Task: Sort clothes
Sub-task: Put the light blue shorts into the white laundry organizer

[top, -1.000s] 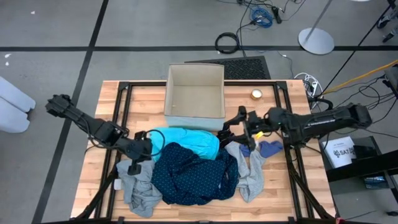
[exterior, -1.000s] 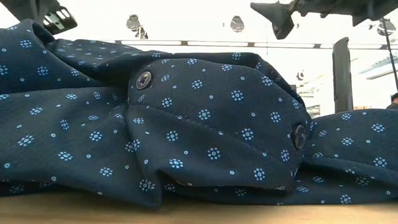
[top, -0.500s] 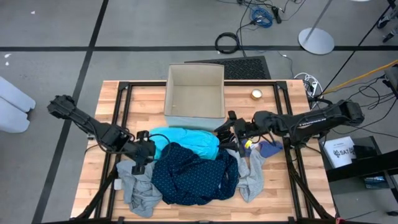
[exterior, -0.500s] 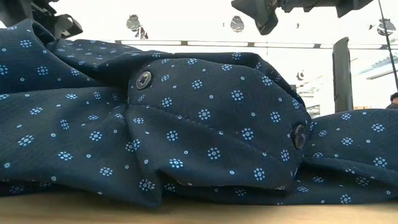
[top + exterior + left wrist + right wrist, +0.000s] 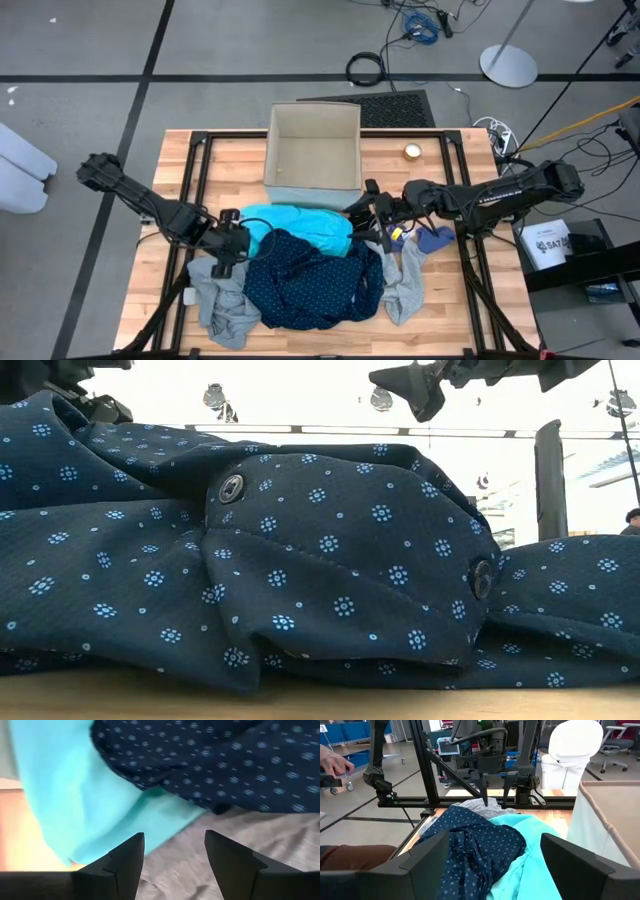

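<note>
The clothes lie heaped on the table's near half. A navy dotted garment (image 5: 315, 285) (image 5: 320, 560) sits in the middle, partly over a turquoise one (image 5: 300, 225) (image 5: 85, 795). Grey garments lie at the left (image 5: 220, 300) and right (image 5: 405, 280), and a small blue piece (image 5: 437, 238) is at the right. My left gripper (image 5: 228, 250) (image 5: 174, 845) points steeply down, open, over the pile's left edge where grey, turquoise and navy cloth meet. My right gripper (image 5: 365, 215) (image 5: 495, 850) is open, held level above the turquoise garment's right end.
A beige box (image 5: 313, 150) (image 5: 610, 820) stands open at the far middle of the table. A small round object (image 5: 412, 152) lies to its right. Black frame rails (image 5: 200, 180) run across the tabletop. A person's hand (image 5: 335, 765) shows beyond the table.
My right gripper has gone toward the table's left edge, over the right end of the turquoise garment. My left gripper has sunk a little toward the pile's left edge. The clothes lie as before.
</note>
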You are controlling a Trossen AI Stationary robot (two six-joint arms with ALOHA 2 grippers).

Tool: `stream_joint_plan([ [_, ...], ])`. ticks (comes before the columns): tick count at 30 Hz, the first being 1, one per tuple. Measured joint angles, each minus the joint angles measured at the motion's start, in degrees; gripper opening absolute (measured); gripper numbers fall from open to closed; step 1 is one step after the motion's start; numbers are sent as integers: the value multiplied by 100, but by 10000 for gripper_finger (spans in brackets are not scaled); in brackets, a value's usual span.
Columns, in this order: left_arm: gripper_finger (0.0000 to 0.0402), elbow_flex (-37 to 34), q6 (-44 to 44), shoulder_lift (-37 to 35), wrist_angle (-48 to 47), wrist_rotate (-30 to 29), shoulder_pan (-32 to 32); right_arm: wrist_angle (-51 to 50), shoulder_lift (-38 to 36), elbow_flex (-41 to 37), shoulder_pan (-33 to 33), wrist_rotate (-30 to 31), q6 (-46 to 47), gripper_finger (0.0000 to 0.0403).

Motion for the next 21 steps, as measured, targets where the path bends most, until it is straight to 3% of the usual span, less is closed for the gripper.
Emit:
stream_joint_plan([
  [4,220,0,-83,-7,193,-496,52,-1,0,0,4,-1,8,304],
  [9,220,0,37,36,192,-540,97,0,0,0,4,-1,12,304],
  [14,220,0,614,87,208,-114,32,-90,0,0,4,-1,12,304],
  [21,220,0,908,225,205,947,35,-200,0,0,4,-1,10,304],
])
